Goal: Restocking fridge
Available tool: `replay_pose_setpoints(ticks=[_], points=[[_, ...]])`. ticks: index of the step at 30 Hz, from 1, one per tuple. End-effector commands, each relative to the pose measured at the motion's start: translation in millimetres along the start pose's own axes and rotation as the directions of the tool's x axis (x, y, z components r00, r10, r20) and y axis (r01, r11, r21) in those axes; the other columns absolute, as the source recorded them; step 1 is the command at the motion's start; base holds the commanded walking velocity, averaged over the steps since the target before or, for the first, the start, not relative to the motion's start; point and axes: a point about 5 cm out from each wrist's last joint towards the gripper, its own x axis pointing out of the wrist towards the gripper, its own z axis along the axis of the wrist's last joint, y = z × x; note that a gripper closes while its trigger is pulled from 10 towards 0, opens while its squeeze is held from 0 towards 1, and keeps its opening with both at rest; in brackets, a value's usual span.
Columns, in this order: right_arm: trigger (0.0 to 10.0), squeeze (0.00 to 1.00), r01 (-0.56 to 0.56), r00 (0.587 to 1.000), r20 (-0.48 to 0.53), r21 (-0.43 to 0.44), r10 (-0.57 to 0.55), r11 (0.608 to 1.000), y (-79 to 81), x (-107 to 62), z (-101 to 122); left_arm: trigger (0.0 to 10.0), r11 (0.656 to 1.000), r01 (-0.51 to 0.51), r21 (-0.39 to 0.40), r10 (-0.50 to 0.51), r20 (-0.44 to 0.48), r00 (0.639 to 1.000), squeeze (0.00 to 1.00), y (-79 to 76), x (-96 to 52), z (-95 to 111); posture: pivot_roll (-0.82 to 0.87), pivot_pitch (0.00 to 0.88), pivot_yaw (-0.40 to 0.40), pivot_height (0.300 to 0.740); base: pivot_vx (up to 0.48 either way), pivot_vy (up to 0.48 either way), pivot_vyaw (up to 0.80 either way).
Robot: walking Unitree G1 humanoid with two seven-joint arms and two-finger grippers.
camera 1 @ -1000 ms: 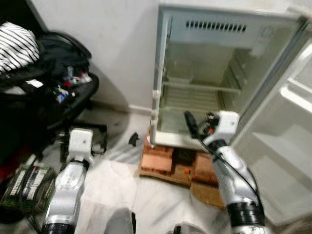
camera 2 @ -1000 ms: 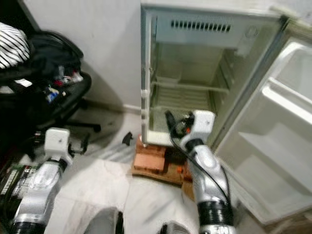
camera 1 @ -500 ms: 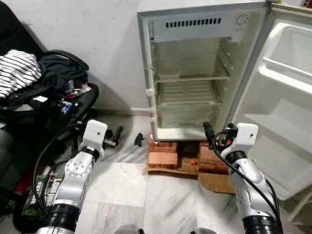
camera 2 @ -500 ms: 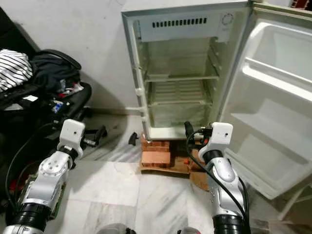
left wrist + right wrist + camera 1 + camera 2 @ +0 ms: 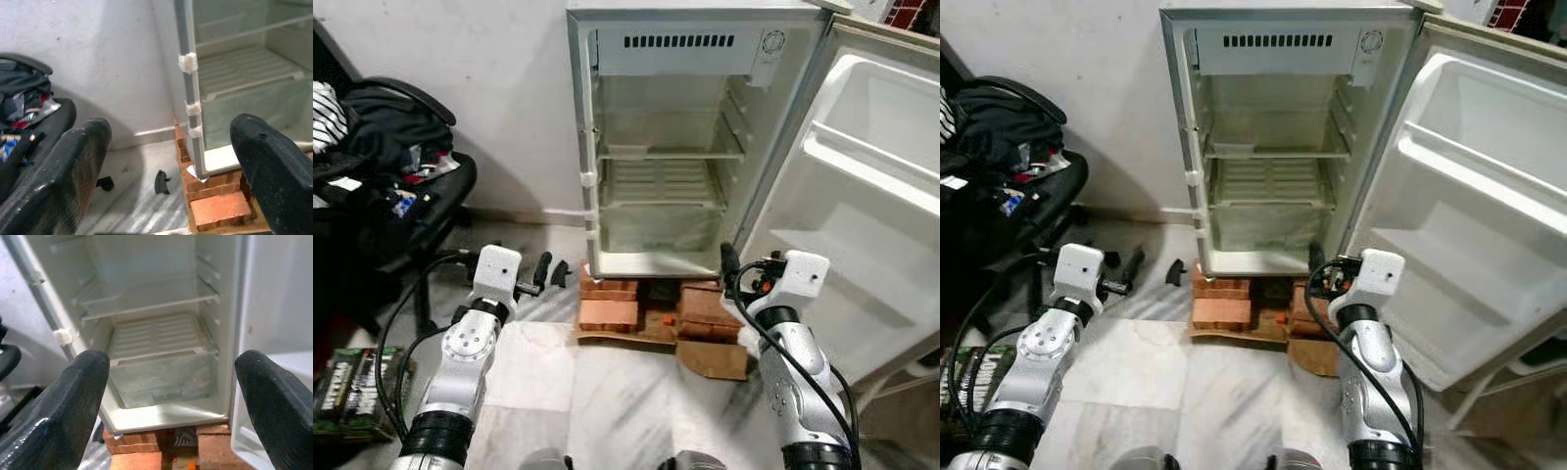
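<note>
A small white fridge (image 5: 677, 41) stands open on stacked bricks (image 5: 607, 311), with its door (image 5: 871, 206) swung out to the right. Its wire shelf (image 5: 666, 182) and the clear drawer (image 5: 656, 228) below look empty, as do the door shelves. My left gripper (image 5: 541, 271) is held low in front of the fridge's left edge, open, with nothing between its fingers (image 5: 78, 166). My right gripper (image 5: 727, 264) hangs before the fridge's lower right corner, also open and empty, facing the inside with its fingers (image 5: 73, 396) wide apart.
A black office chair (image 5: 401, 211) heaped with clothes stands at the left. Green packs (image 5: 347, 377) lie on the floor by my left arm. A small black piece (image 5: 560, 273) lies near the bricks, which rest on cardboard (image 5: 713, 358). Pale marble floor spreads in front.
The whole view has shifted and sharpened, so the camera moved; the fridge now sits more to the left and the chair is nearer the frame edge. Both arms keep much the same raised pose.
</note>
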Motion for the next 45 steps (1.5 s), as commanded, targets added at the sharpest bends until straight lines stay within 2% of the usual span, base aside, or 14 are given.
replay_pose_setpoints(ticks=[1,3,8,12,28,45], points=[[10.0,0.0,-0.023,1.0,0.015,-0.01,0.023,1.0,1.7,3.0,7,10.0,1.0,-0.019,0.008,0.019,0.0,1.0,0.0,3.8,-2.8,-2,0.01,0.0,-0.082,0.74,0.0,0.0,0.0],[10.0,0.0,-0.032,0.999,-0.003,0.004,0.032,0.999,3.3,6.5,5,10.0,0.999,-0.04,0.008,0.04,0.004,0.999,0.0,5.5,-5.5,-3,0.04,0.0,-0.111,0.74,0.0,0.0,0.0],[10.0,0.0,-0.077,0.997,-0.014,-0.003,0.077,0.997,13.1,11.9,4,10.0,0.998,-0.06,-0.006,0.06,0.009,0.998,0.0,6.6,-12.6,-5,0.06,0.0,-0.119,0.74,0.0,0.0,0.0],[10.0,0.0,-0.076,0.997,-0.016,0.004,0.076,0.997,15.0,13.7,4,10.0,0.999,-0.045,-0.002,0.045,0.015,0.999,0.0,6.1,-14.1,-4,0.05,0.0,-0.11,0.74,0.0,-0.32,-0.14],[10.0,0.0,-0.074,0.997,-0.019,0.022,0.075,0.997,11.6,11.7,4,10.0,1.0,-0.012,0.026,0.012,-0.009,1.0,0.0,-4.2,-15.8,-5,0.04,0.0,-0.103,0.74,0.0,-0.47,-0.07],[10.0,0.0,-0.103,0.994,-0.046,0.031,0.104,0.994,13.2,12.9,2,10.0,0.999,-0.002,0.043,0.003,-0.016,1.0,0.0,-8.1,-17.6,-6,0.04,0.0,-0.112,0.74,-0.281,-0.388,0.0]])
